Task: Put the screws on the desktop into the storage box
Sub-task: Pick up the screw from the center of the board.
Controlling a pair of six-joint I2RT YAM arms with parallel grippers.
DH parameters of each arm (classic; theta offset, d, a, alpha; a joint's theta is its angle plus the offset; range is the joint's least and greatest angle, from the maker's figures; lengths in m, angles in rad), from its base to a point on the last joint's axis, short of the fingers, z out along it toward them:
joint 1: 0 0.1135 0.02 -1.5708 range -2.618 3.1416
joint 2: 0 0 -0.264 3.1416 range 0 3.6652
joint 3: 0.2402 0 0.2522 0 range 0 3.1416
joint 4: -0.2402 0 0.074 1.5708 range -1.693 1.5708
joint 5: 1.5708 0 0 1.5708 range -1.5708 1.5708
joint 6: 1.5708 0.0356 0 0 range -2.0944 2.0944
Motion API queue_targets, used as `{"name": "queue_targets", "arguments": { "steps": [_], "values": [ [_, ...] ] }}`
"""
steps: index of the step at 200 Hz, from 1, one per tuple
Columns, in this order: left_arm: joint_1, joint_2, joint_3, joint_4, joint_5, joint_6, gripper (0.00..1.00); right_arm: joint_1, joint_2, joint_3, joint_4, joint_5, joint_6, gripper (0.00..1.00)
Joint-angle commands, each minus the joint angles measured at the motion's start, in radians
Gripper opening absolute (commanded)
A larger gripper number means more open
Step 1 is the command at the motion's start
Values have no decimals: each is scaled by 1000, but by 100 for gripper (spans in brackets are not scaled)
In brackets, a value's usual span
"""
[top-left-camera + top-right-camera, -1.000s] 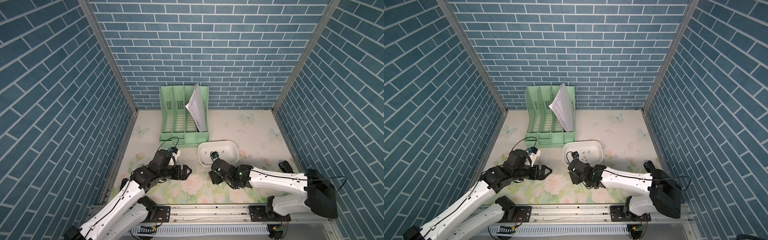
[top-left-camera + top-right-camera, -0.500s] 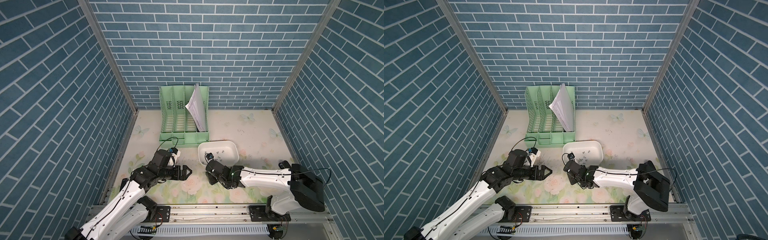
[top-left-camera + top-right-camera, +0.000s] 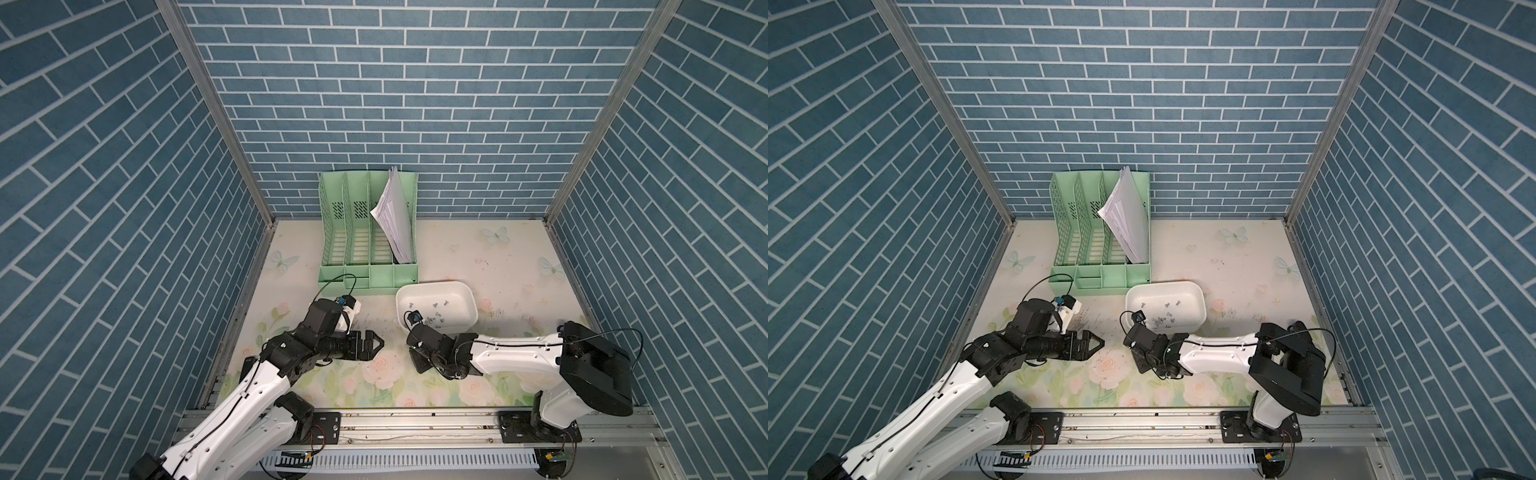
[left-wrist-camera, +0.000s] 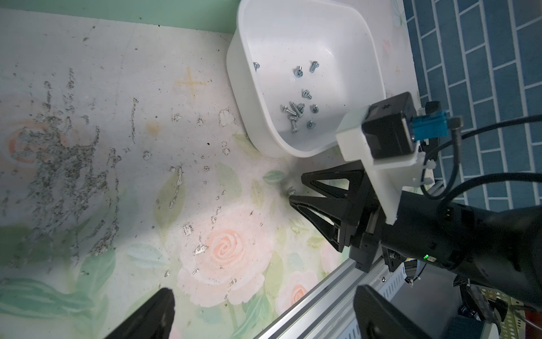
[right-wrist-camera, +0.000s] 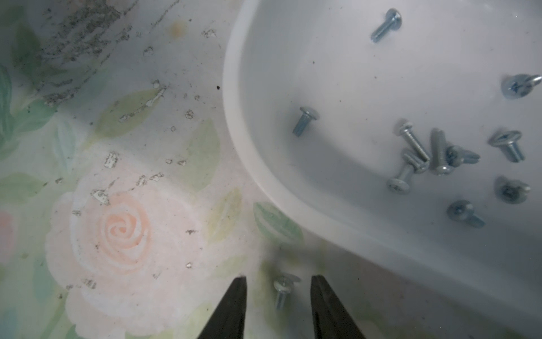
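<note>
Screws (image 3: 434,318) lie scattered on the floor of the white storage box (image 3: 432,284) in both top views. The box stands on the floral desktop (image 3: 478,257), just in front of the mint-green file organiser (image 3: 365,249). The left gripper (image 3: 376,343) has its jaws spread wide with nothing between them. The right gripper (image 3: 1139,363) points down at the desktop by the box's near corner.

From the left wrist, the right gripper (image 4: 295,189) has its black fingers either side of a loose screw (image 4: 291,190) lying on the desktop near the box.

From the right wrist, that loose screw (image 5: 281,289) lies between the two fingertips (image 5: 236,302) with a gap on each side. The jaws are parted and not clamped on it.
</note>
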Motion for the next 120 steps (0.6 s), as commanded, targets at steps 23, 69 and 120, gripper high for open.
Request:
{"name": "queue_targets", "arguments": {
  "steps": [23, 69, 120],
  "values": [
    [7, -9, -8, 6, 11, 11, 100, 12, 27, -29, 22, -3, 44, 37],
    [7, -14, -8, 6, 10, 10, 100, 13, 48, -30, 22, 5, 46, 35],
    [8, -13, -6, 6, 5, 10, 100, 13, 68, -21, 19, 10, 41, 30]
  ]
}}
